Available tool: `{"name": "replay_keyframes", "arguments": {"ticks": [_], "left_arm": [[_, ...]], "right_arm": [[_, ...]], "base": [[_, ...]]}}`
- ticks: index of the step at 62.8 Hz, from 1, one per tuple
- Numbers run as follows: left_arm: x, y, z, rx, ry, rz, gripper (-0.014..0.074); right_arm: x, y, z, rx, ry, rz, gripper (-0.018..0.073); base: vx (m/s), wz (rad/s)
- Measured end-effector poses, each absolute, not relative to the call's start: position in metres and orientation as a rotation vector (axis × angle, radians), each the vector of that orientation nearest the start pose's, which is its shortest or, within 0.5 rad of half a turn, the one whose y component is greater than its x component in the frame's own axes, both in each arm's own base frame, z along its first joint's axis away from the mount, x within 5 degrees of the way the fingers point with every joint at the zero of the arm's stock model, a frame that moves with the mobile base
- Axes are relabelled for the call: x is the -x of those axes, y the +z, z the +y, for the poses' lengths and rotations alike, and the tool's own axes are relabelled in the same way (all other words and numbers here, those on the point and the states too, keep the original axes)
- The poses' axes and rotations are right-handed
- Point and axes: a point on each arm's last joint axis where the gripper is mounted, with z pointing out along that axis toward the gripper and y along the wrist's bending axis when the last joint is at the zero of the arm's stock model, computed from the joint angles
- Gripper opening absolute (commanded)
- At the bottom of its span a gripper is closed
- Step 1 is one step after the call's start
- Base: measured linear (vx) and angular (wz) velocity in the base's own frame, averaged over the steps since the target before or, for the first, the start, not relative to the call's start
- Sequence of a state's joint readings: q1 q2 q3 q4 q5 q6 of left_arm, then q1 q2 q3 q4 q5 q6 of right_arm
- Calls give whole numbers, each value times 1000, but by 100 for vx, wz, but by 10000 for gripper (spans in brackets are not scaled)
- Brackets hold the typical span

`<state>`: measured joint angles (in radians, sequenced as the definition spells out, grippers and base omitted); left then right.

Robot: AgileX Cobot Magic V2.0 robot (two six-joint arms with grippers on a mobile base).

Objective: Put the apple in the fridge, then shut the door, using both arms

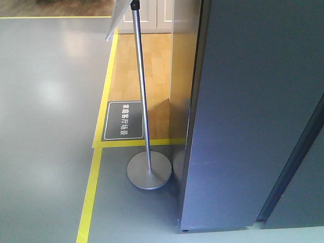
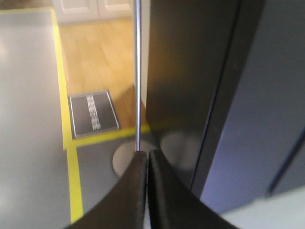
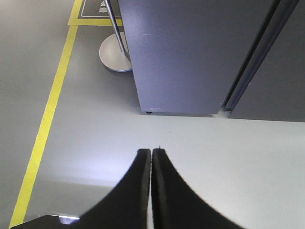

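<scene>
The dark grey fridge [image 1: 253, 111] fills the right of the front view; only its outside shows. It also shows in the left wrist view [image 2: 257, 109] and the right wrist view [image 3: 190, 52]. A dark seam [image 1: 293, 162] runs down its right part; I cannot tell which panel is the door. The apple is out of view. My left gripper [image 2: 147, 153] is shut and empty, held above the floor near the fridge's corner. My right gripper [image 3: 151, 151] is shut and empty over a pale flat surface [image 3: 214, 157] in front of the fridge.
A metal sign stand with a thin pole [image 1: 142, 86] and round base [image 1: 149, 172] stands just left of the fridge. Yellow floor tape [image 1: 91, 197] borders a wood-floor area with a dark floor sign [image 1: 123, 121]. White cabinet doors [image 1: 152, 17] lie beyond.
</scene>
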<state>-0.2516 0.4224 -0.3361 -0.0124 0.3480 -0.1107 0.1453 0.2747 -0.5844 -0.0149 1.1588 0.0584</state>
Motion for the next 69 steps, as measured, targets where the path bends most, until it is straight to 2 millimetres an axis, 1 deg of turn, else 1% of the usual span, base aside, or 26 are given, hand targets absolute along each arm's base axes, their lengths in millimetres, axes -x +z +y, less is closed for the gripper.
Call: {"name": "replay_keyframes", "arguments": {"ticks": [8, 12, 16, 22, 29, 34, 50, 69], "left_arm": [[-76, 228, -15, -28, -258, 1830, -6], [-71, 213, -12, 6, -245, 1794, -6], [-66, 203, -9, 33, -228, 1759, -6], [-61, 193, -6, 67, -203, 1698, -6], [-57, 195, -4, 92, -181, 1615, -6], [-57, 197, -3, 101, -173, 1587, -6], [-57, 197, -2, 27, -89, 1582, -6], [-57, 195, -1, -22, -28, 1613, -6]], "right_arm": [[-27, 291, 3, 102, 83, 2332, -3], [-27, 291, 3, 102, 83, 2333, -3], [-27, 291, 3, 102, 83, 2333, -3], [-27, 291, 3, 102, 83, 2333, -3], [-27, 291, 3, 102, 83, 2333, -3], [-27, 291, 3, 102, 86, 2333, -3], [-26, 291, 3, 102, 88, 2339, -3], [-26, 291, 3, 102, 88, 2339, -3]], "base": [[0, 0], [0, 0], [0, 0], [0, 0], [0, 0], [0, 0], [0, 0], [0, 0]]}}
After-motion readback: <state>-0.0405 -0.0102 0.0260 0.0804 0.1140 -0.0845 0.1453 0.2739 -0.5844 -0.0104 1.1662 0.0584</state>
